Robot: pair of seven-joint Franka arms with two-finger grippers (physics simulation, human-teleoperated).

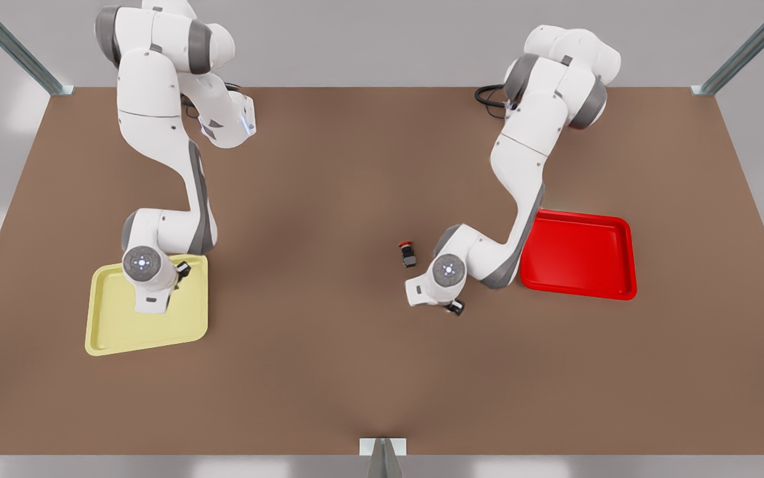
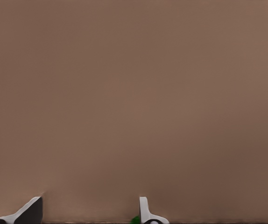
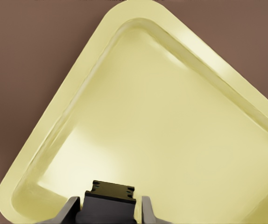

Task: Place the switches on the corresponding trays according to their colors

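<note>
My right gripper [image 1: 181, 271] hangs over the pale yellow tray [image 1: 109, 332] on the front view's left. It is shut on a dark grey switch body [image 3: 108, 198] whose cap is hidden, held above the yellow tray's floor [image 3: 162, 121]. A red-capped switch [image 1: 408, 253] lies on the table near the middle. My left gripper [image 1: 455, 307] sits just to the front-right of it, low over the brown table, open [image 2: 89, 214]. A sliver of green [image 2: 135, 219] peeks out beside one of its fingers [image 2: 145, 210]. The bright red tray [image 1: 581, 255] lies to the front view's right.
Brown tabletop [image 1: 328, 372] stretches wide between and in front of the two trays. Metal frame posts stand at the back corners [image 1: 56, 86], and a small bracket [image 1: 382, 448] sits at the middle of the front edge.
</note>
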